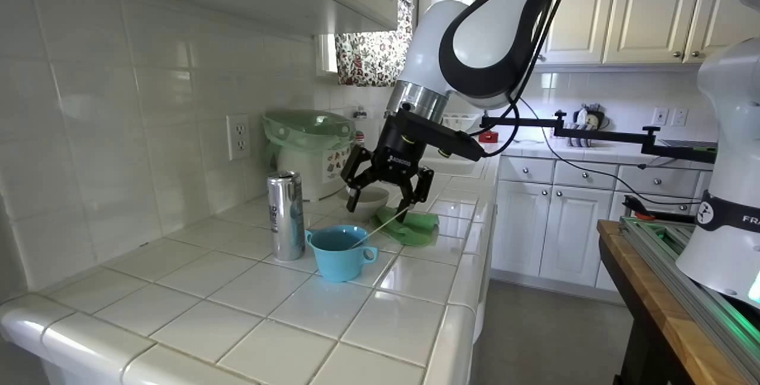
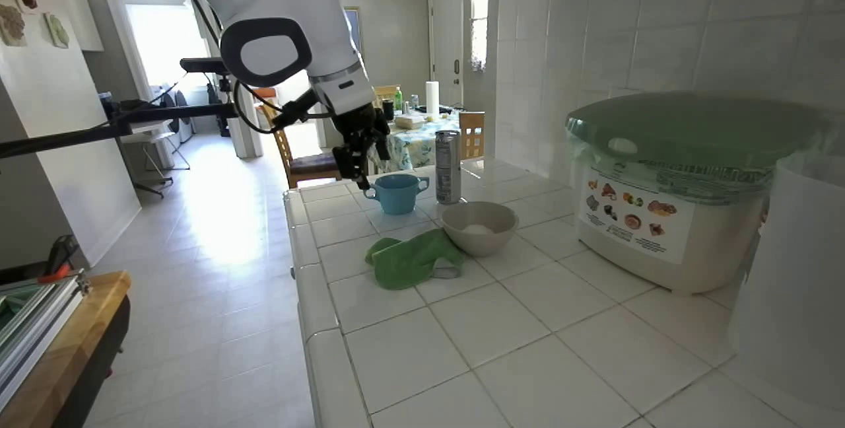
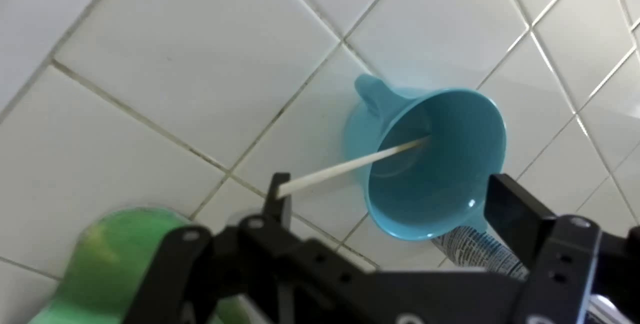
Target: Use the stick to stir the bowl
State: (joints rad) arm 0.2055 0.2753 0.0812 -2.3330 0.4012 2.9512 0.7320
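Note:
The light-blue bowl (image 1: 337, 261) stands upright on the white tiled counter, handles at its sides; it also shows in an exterior view (image 2: 397, 197) and the wrist view (image 3: 445, 184). The thin pale stick (image 1: 385, 226) leans over the bowl's rim with its lower end inside; in the wrist view the stick (image 3: 345, 166) has its upper end in front of or against one fingertip. I cannot tell if they touch. My gripper (image 1: 380, 205) is open above and beside the bowl, its fingers wide apart, also in the wrist view (image 3: 390, 189) and an exterior view (image 2: 363, 167).
A tall silver can (image 1: 286, 215) stands close beside the bowl. A green cloth (image 2: 412, 259) and a beige bowl (image 2: 488, 233) lie nearby. A bin with a green lid (image 2: 647, 210) stands by the wall. The counter's edge (image 1: 469, 278) runs along the open floor.

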